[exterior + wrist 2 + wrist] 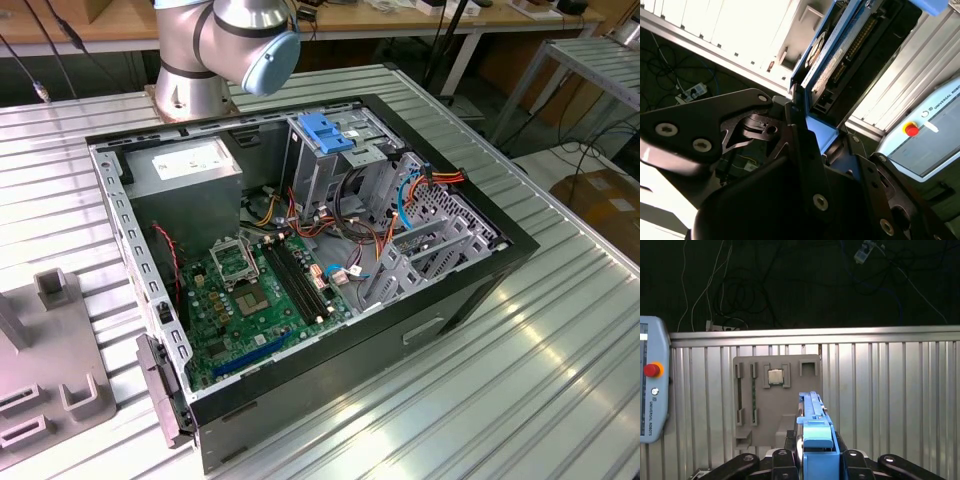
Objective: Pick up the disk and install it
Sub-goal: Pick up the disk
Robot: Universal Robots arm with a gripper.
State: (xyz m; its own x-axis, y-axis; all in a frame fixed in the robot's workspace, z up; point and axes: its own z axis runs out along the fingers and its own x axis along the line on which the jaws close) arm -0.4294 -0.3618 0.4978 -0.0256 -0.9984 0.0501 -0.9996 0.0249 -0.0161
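Note:
The disk (816, 425) stands edge-on between my fingers in the first wrist view, with its blue carrier edge facing the camera. My gripper (815, 460) is shut on it, held above the ribbed metal table. In the second wrist view the disk (850, 50) stretches away from the gripper (807, 120), showing a dark side, a pale label strip and the blue frame. The open computer case (300, 250) lies on the table in the exterior view, with a drive cage topped by a blue ridged handle (325, 130).
A grey fixture plate (775, 400) carrying a small square chip (776, 376) lies on the table below the disk, and also shows at the exterior view's left (50, 370). A teach pendant (650, 390) rests nearby. The arm's base (220, 50) stands behind the case. A grey power supply box (185, 170) fills one case corner.

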